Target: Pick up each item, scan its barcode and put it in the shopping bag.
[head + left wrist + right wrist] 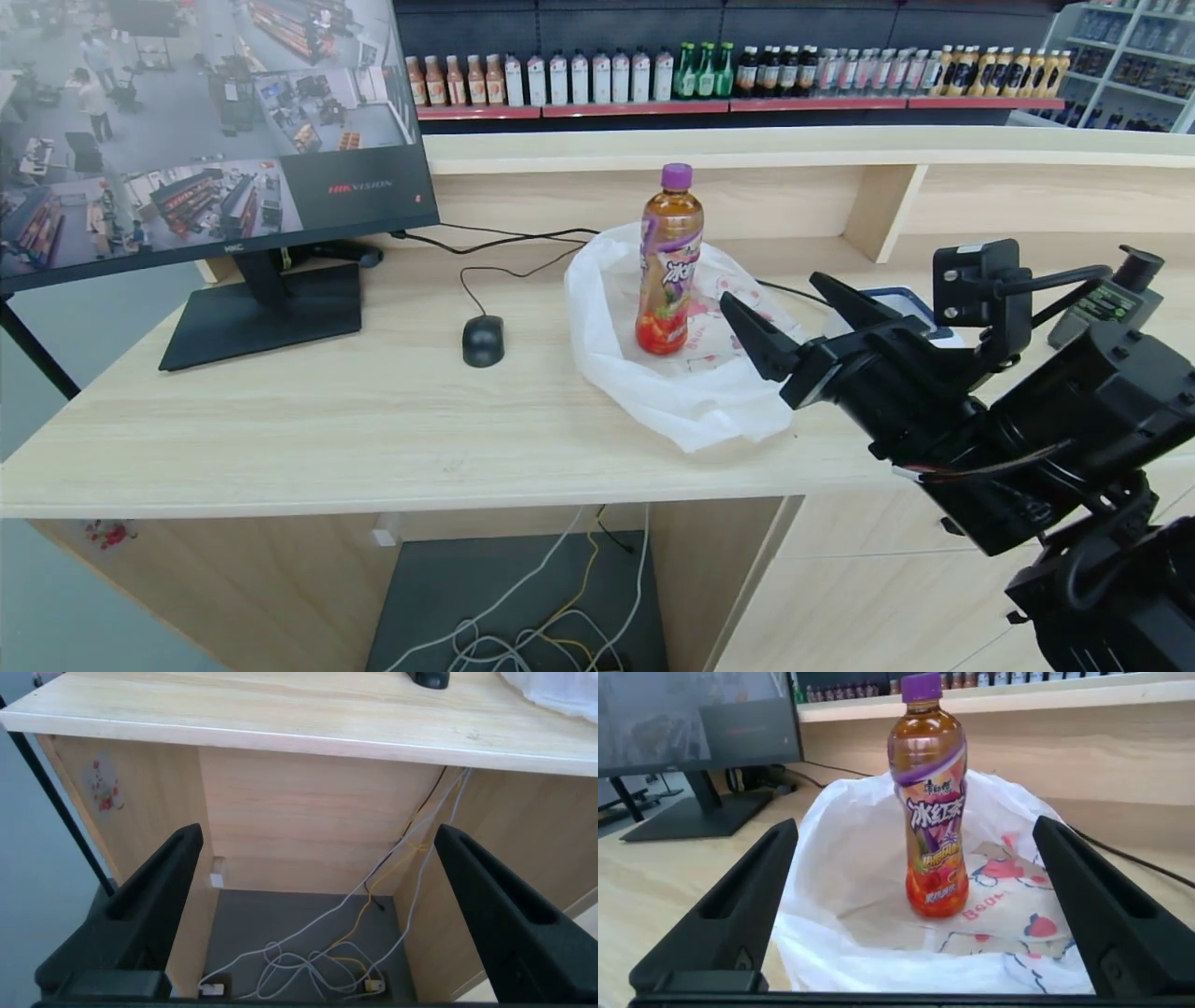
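A tea bottle (668,263) (932,803) with a purple cap and an orange-red drink stands upright in the white plastic shopping bag (653,387) (878,943), which lies open on the wooden counter (327,411). My right gripper (775,313) (915,905) hovers open just right of the bottle, fingers pointing toward it, nothing between them. My left gripper (318,905) is open just above counter height, facing the knee space under the counter (280,719), nothing held.
A monitor (205,121) stands at the counter's back left, with a black mouse (483,340) and its cable beside the bag. A barcode scanner (1106,303) and a small device lie at the right behind my arm. Loose cables (318,952) hang under the counter.
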